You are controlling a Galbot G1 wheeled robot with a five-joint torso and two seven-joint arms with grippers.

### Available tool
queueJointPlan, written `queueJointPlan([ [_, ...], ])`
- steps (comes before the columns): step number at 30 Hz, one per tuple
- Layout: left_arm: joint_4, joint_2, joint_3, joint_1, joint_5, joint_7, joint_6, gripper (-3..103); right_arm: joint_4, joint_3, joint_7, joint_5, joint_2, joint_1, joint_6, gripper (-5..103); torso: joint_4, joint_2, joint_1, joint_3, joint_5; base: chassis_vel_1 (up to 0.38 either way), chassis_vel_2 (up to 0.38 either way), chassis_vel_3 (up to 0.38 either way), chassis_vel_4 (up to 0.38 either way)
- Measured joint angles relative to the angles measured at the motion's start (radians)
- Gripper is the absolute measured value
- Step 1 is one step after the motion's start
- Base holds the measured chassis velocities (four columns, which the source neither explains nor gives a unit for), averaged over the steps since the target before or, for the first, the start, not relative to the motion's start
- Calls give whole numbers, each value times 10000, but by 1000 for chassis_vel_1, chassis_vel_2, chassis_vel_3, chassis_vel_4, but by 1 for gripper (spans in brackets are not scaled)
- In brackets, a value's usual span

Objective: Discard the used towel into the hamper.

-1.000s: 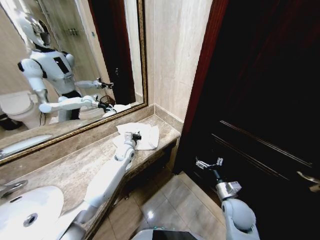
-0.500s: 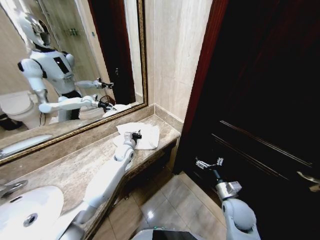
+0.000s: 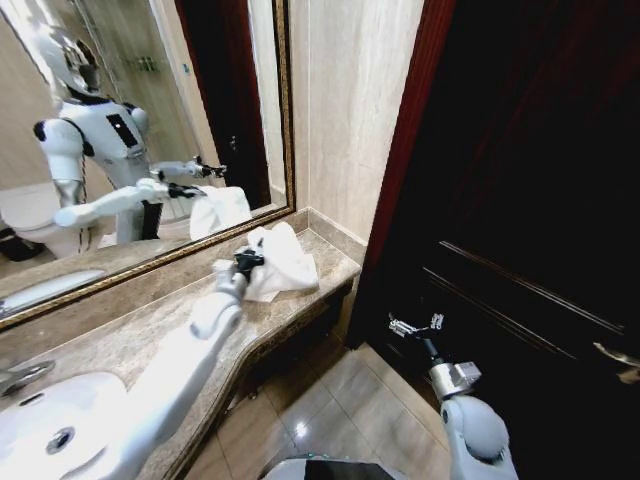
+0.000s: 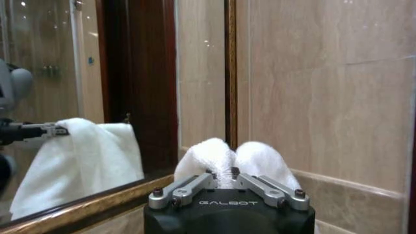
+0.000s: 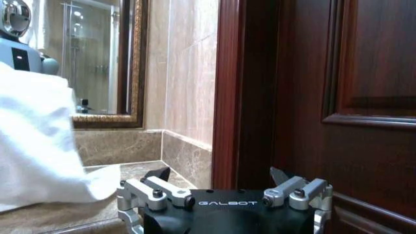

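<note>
At the far end of the marble counter point(image 3: 120, 340), by the corner wall, my left gripper point(image 3: 245, 262) is clenched on the white towel point(image 3: 283, 258), which bunches up above the stone, its lower folds apparently resting on it. The gilt-framed mirror point(image 3: 150, 130) runs along the counter's back, and the sink point(image 3: 55, 425) lies near me. My right gripper point(image 3: 415, 325) hangs low over the floor tiles before the dark wooden door point(image 3: 520, 200), fingers spread with nothing between them. My left wrist view shows two rounded towel folds point(image 4: 237, 158) pinched between the jaws, plus the cloth's reflection. My right wrist view catches the towel point(image 5: 39, 151) draping beside the counter edge.
</note>
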Motion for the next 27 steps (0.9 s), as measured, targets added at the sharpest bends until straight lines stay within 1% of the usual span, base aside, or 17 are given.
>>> queueJointPlan([
  [1, -528, -44, -203, 543, 178, -100, 9, 2, 6, 7, 5, 46, -7, 0, 18, 100, 0, 1, -1, -1, 2, 0, 0, 0, 0],
  [3, -791, -123, -269, 785, 346, -137, 9, 2, 17, 12, 9, 72, -7, -2, 21, 100, 0, 1, -1, -1, 3, 0, 0, 0, 0],
  [5, -1363, -474, -350, 1289, 1162, -153, -38, 2, 132, 63, 36, 125, 5, -63, 41, 100, -4, 1, -1, -1, 2, 0, 0, 0, 0],
  [6, -1363, -474, -350, 1289, 1162, -153, -38, 2, 132, 63, 36, 125, 5, -63, 41, 100, -4, 1, -1, -1, 2, 0, 0, 0, 0],
  [9, -1711, -1179, -771, 2041, 1971, 8, -322, 2, 424, 63, 67, 193, 30, -211, 33, 100, -7, 0, 0, 1, 3, 0, 0, 0, 0],
  [10, -1711, -1179, -771, 2041, 1971, 8, -322, 2, 424, 63, 67, 193, 30, -211, 33, 100, -7, 0, 0, 1, 3, 0, 0, 0, 0],
  [12, -1741, -1753, -1355, 2657, 2655, 429, -891, 2, 755, 106, 69, 268, 13, -330, -51, 100, -3, 0, 0, 1, 3, 0, 0, 0, 0],
  [13, -1728, -1916, -1572, 2839, 2924, 664, -1141, 2, 867, 137, 69, 308, -5, -375, -92, 100, -3, 0, 0, 1, 2, 0, 0, 0, 0],
  [14, -1728, -1916, -1572, 2839, 2924, 664, -1141, 2, 867, 137, 69, 308, -5, -375, -92, 100, -3, 0, 0, 1, 2, 0, 0, 0, 0],
  [16, -1678, -2328, -2199, 3419, 3515, 1417, -1964, 2, 1193, 262, 73, 462, -89, -502, -225, 100, -5, 0, 0, 0, 2, 0, 0, 0, 0],
  [17, -1678, -2328, -2199, 3419, 3515, 1417, -1964, 2, 1193, 262, 73, 462, -89, -502, -225, 100, -5, 0, 0, 0, 2, 0, 0, 0, 0],
  [19, -1824, -2702, -2706, 4305, 3826, 2102, -2737, 2, 1535, 394, 76, 641, -184, -646, -377, 100, -3, 1, 0, 0, 2, 0, 0, 0, 0],
  [20, -1900, -2834, -2825, 4634, 3813, 2276, -2945, 2, 1658, 440, 77, 702, -208, -697, -426, 100, -3, 1, -1, 0, 4, 0, 0, 0, 0],
  [21, -1900, -2834, -2825, 4634, 3813, 2276, -2945, 2, 1658, 440, 77, 702, -208, -697, -426, 100, -3, 1, -1, 0, 4, 0, 0, 0, 0],
  [23, -1954, -3117, -2961, 5226, 3601, 2563, -3381, 2, 1838, 485, 79, 773, -222, -809, -515, 100, -3, 1, -1, 0, 3, 0, 0, 0, 0],
  [24, -1954, -3117, -2961, 5226, 3601, 2563, -3381, 2, 1838, 485, 79, 773, -222, -809, -515, 100, -3, 1, -1, 0, 3, 0, 0, 0, 0],
  [27, -1666, -3401, -2975, 5721, 3293, 2784, -4020, 2, 2107, 424, 173, 787, -207, -1004, -693, 100, -3, 1, -1, 0, 3, 0, 0, 0, 0],
])
